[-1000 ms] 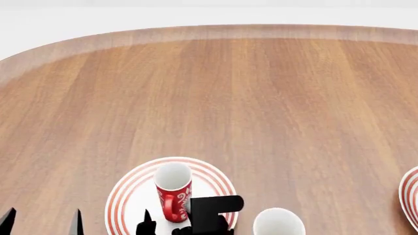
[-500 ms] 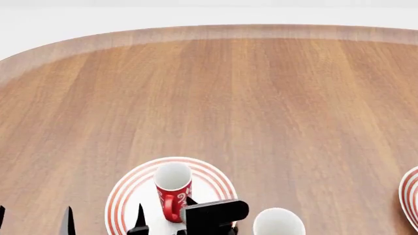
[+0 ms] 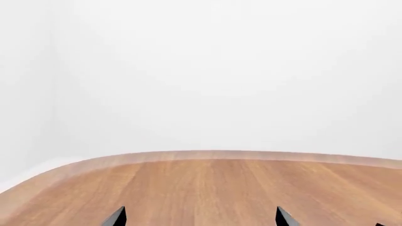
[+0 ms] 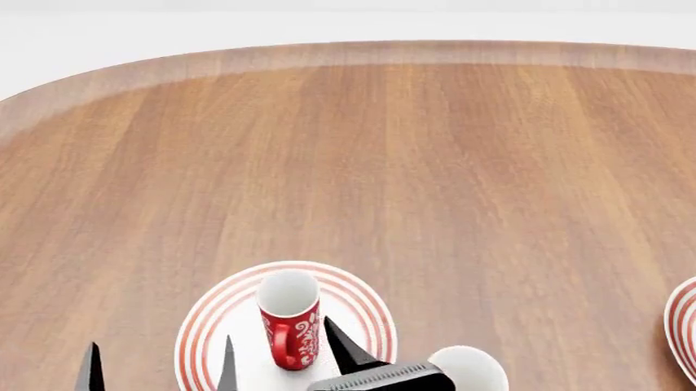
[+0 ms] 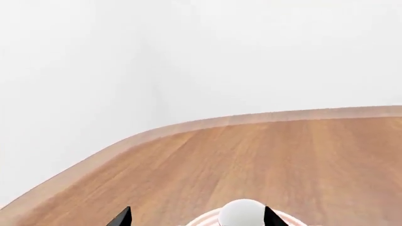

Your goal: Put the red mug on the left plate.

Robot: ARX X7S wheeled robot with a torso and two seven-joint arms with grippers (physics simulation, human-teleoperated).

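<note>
The red mug (image 4: pixel 289 326) stands upright on the left plate (image 4: pixel 212 326), a white plate with red rings. In the head view my right gripper (image 4: pixel 277 329) is open, with one finger on each side of the mug and not touching it. In the right wrist view (image 5: pixel 196 217) the mug's white rim (image 5: pixel 242 213) and the plate's edge (image 5: pixel 204 220) show between the tips. My left gripper (image 3: pixel 199 217) is open and empty over bare wood. Only one of its fingers (image 4: pixel 93 371) shows in the head view, left of the plate.
A plain white mug (image 4: pixel 468 366) stands just right of the plate, partly behind my right gripper's body. The second ringed plate (image 4: pixel 685 326) is cut off by the right edge. The wooden table's (image 4: pixel 381 163) curved far edge runs along the top.
My right gripper's fingers have spread away from the mug and its body has turned and dropped toward the view's bottom edge. The left gripper has shifted left. The mug has not moved.
</note>
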